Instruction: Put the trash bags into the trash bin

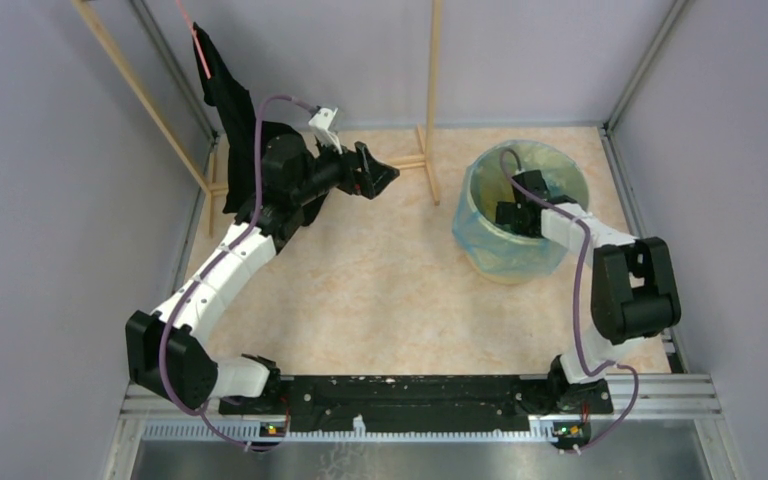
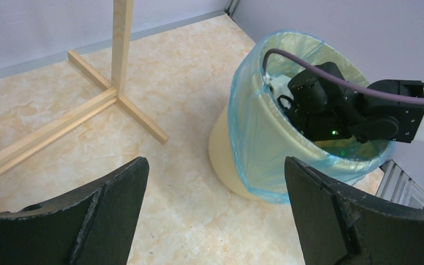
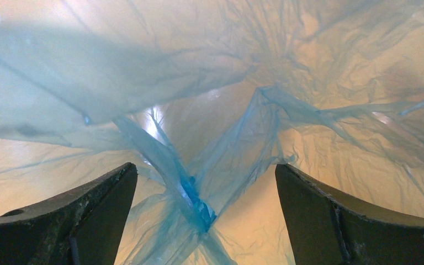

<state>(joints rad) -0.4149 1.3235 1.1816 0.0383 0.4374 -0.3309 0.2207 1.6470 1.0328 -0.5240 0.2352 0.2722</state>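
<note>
Right fingers (image 3: 77,223) spread wide inside the trash bag (image 3: 199,204) lining the trash bin (image 2: 221,146), left fingers (image 2: 88,221) parted and empty

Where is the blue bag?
In the top view, the blue bag is at the far right, lining the yellow bin and folded over its rim. The right arm's fingers are inside it.

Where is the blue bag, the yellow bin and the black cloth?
blue bag (image 2: 254,132): left wrist view, film draped over the bin's outer side.
yellow bin (image 2: 220,152): left wrist view, bare lower wall.
black cloth (image 1: 232,108): top view, its hanging middle.
</note>
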